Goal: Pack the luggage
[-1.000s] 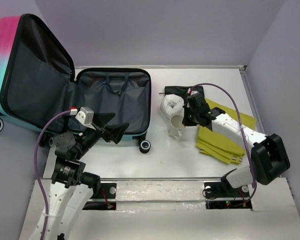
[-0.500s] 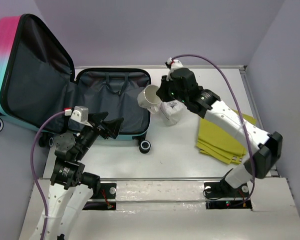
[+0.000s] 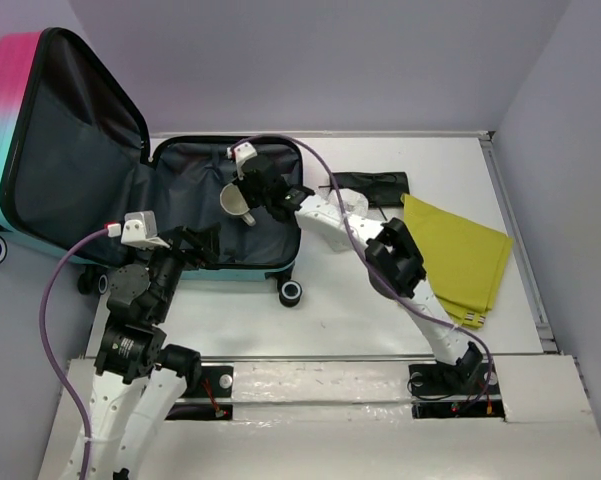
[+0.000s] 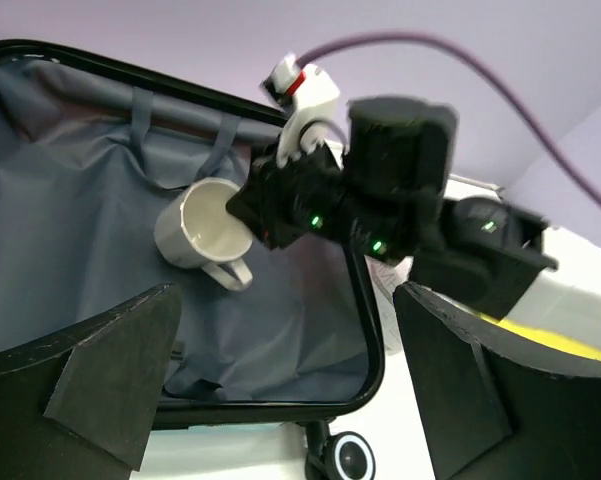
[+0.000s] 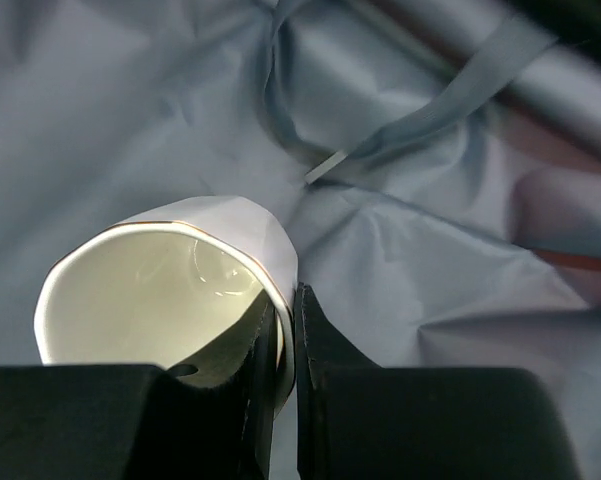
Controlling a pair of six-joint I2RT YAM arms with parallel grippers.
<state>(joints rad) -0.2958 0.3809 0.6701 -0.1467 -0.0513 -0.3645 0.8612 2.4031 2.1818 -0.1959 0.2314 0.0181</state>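
The luggage (image 3: 195, 205) lies open at the left of the table, pink-to-teal lid propped up, dark grey lining (image 5: 440, 270) showing. My right gripper (image 3: 252, 196) hangs over the open half, shut on the rim of a white mug (image 3: 236, 202); one finger is inside the mug (image 5: 170, 290), the other outside. The left wrist view shows the same mug (image 4: 202, 230) above the lining. My left gripper (image 3: 202, 245) is open and holds nothing, by the case's near edge (image 4: 280, 415).
A yellow cloth (image 3: 455, 255) lies at the right of the table. A black item (image 3: 370, 183) sits behind it. A white patterned object (image 3: 332, 222) stands just right of the case, under the right arm. A case wheel (image 3: 291, 291) points toward me.
My right arm has swung left, carrying the mug from beside the yellow cloth to above the open case. The left gripper has shifted slightly left.
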